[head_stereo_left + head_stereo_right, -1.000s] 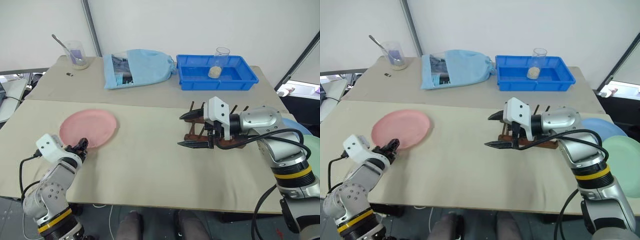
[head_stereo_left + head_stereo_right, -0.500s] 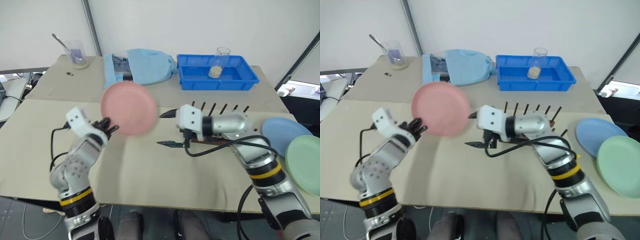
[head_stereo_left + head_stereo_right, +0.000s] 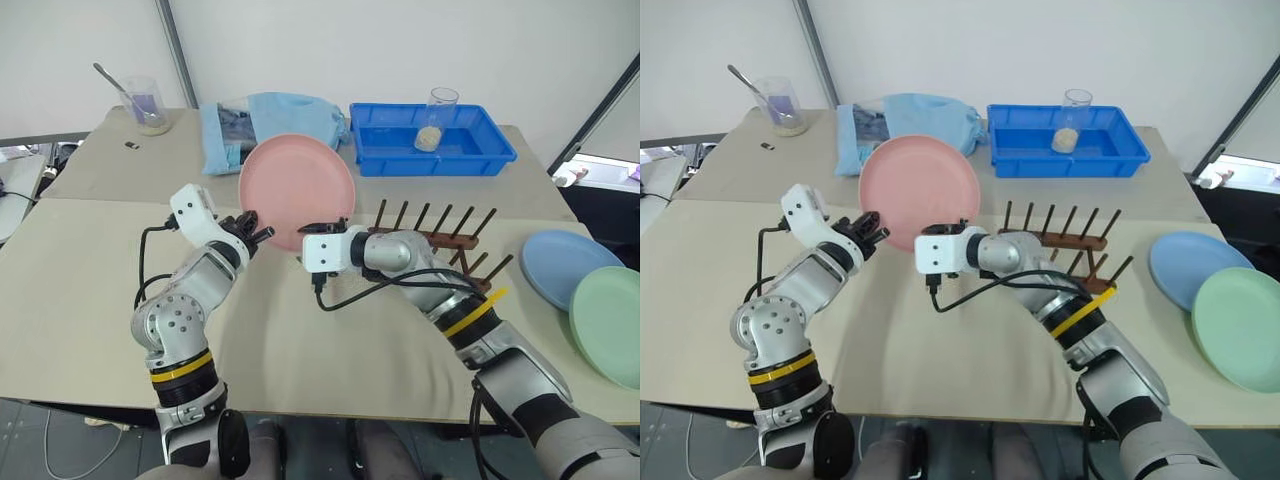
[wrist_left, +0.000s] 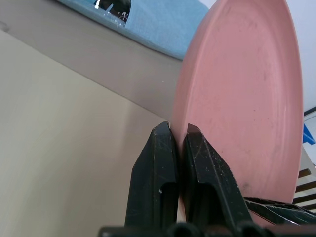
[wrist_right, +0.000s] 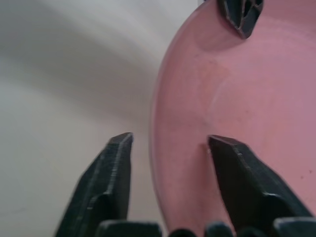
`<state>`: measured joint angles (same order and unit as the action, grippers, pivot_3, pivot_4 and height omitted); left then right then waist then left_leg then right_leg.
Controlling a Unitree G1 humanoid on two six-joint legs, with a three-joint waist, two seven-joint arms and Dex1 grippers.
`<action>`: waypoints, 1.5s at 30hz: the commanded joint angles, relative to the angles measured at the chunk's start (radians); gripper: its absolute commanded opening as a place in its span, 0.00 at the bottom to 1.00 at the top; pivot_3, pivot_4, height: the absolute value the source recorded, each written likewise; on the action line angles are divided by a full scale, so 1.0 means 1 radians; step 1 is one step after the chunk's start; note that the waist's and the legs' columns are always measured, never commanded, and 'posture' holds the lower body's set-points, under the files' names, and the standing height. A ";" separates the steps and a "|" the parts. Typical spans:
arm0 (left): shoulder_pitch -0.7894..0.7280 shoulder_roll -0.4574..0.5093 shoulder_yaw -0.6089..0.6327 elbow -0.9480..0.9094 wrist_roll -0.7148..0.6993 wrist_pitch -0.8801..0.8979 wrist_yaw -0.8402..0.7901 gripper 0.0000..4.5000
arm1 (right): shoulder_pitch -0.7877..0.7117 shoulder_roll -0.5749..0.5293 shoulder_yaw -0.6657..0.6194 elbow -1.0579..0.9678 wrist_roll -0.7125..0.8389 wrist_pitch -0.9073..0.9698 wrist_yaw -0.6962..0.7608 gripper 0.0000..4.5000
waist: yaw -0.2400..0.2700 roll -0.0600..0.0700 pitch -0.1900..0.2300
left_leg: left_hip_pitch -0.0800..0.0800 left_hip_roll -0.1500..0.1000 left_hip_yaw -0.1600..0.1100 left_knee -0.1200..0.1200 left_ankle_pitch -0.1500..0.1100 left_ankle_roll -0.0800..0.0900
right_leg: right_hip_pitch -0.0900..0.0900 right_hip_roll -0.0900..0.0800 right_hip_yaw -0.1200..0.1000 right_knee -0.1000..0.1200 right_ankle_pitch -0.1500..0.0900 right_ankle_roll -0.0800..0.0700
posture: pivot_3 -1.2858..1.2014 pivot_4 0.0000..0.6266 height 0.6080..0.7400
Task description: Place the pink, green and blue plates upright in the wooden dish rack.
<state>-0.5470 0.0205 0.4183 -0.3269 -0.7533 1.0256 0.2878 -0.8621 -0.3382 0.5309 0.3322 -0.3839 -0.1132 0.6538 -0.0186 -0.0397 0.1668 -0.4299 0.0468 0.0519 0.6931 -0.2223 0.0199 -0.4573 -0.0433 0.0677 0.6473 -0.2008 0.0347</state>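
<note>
Two grippers at pink plate [image 3: 297, 192]

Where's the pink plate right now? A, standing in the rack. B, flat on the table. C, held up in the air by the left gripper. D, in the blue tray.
C: the left gripper is shut on the rim of the pink plate, raised off the table.

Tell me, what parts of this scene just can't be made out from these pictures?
- Right gripper: the wrist view shows its jaws astride the round salmon-pink plate's rim; contact is unclear.
- Dark wooden dish rack: its near end is hidden behind the right arm.
- Pale green plate: cut off at the head view's edge.
- Clear cup in the blue tray: contents too small to identify.
</note>
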 commanded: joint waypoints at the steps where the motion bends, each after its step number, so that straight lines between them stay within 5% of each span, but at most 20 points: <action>1: 0.003 0.028 0.015 -0.073 -0.048 0.018 -0.002 0.00 | -0.025 0.011 -0.024 0.010 -0.034 -0.053 -0.062 0.27 | -0.001 0.000 0.000 | 0.000 0.000 0.000 0.000 0.000 0.000 | 0.000 0.000 0.000 0.000 0.000 0.000 | 0.52 0.24 0.67; 4: 0.022 0.042 0.070 -0.100 -0.125 0.055 0.011 0.00 | -0.029 0.021 -0.028 0.032 -0.055 -0.083 -0.096 0.04 | -0.002 0.000 0.000 | 0.000 0.000 0.000 0.000 0.000 0.000 | 0.000 0.000 0.000 0.000 0.000 0.000 | 0.52 0.24 0.67; 6: 0.047 0.079 0.111 -0.121 -0.215 0.109 0.001 0.00 | -0.031 0.028 -0.030 0.044 -0.063 -0.102 -0.113 0.01 | -0.006 0.000 0.000 | 0.000 0.001 0.000 0.000 0.000 0.000 | 0.000 0.000 0.000 0.000 0.000 0.000 | 0.52 0.24 0.67; 10: 0.144 0.288 0.216 -0.099 -0.568 0.235 -0.126 0.36 | -0.036 0.040 -0.044 0.059 -0.077 -0.130 -0.146 0.00 | -0.020 0.000 0.000 | 0.000 0.001 -0.001 0.000 0.000 0.000 | -0.001 0.001 0.000 0.002 0.000 0.000 | 0.52 0.24 0.67; 12: 0.218 0.480 0.279 -0.085 -0.735 0.274 -0.317 0.57 | -0.045 0.042 -0.055 0.072 -0.077 -0.144 -0.166 0.00 | -0.026 -0.002 0.001 | 0.000 0.001 -0.002 0.000 0.000 0.000 | -0.001 0.000 -0.001 0.002 0.000 0.000 | 0.52 0.24 0.67; 16: 0.287 0.737 0.284 -0.083 -0.750 0.252 -0.591 0.99 | -0.065 0.046 -0.096 0.087 -0.041 -0.157 -0.180 0.00 | -0.024 -0.006 0.004 | 0.001 0.002 -0.003 0.000 0.000 0.000 | -0.002 0.000 -0.004 0.002 -0.001 -0.003 | 0.52 0.24 0.67; 22: 0.279 0.799 0.083 -0.191 -0.444 -0.016 -0.828 0.99 | -0.046 0.031 -0.281 -0.122 0.227 -0.017 -0.040 0.00 | -0.012 -0.006 0.005 | 0.000 0.001 -0.002 0.000 0.001 -0.002 | -0.001 -0.001 -0.004 0.001 -0.004 -0.008 | 0.52 0.24 0.67; 28: 0.195 0.800 -0.283 -0.270 -0.036 -0.371 -1.043 0.99 | 0.092 -0.093 -0.687 -0.557 0.823 0.620 0.039 0.00 | 0.024 -0.005 0.005 | 0.000 0.002 -0.002 -0.003 0.001 -0.002 | -0.001 0.000 -0.005 0.000 -0.002 -0.004 | 0.52 0.24 0.67; 37: 0.073 0.709 -0.425 -0.167 -0.017 -0.465 -1.256 0.99 | 0.331 -0.426 -1.196 -0.713 1.335 1.163 -0.060 0.00 | 0.011 -0.002 0.007 | 0.000 0.002 0.001 -0.005 0.001 -0.001 | -0.001 0.001 -0.002 -0.003 -0.002 -0.005 | 0.52 0.24 0.67; 45: 0.021 0.673 -0.472 -0.097 0.028 -0.503 -1.352 0.99 | 0.489 -0.477 -1.335 -0.690 1.496 1.259 -0.124 0.00 | -0.003 -0.002 0.007 | 0.005 0.001 0.003 -0.005 0.002 0.001 | 0.002 0.002 0.003 -0.002 -0.006 0.004 | 0.52 0.24 0.67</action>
<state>-0.5050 0.6991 -0.0497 -0.4198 -0.7424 0.5490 -1.0461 -0.3642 -0.7913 -0.7605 -0.3396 1.0579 1.1470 0.5427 -0.0220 -0.0413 0.1735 -0.4251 0.0480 0.0548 0.6879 -0.2200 0.0214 -0.4555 -0.0409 0.0710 0.6456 -0.2069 0.0390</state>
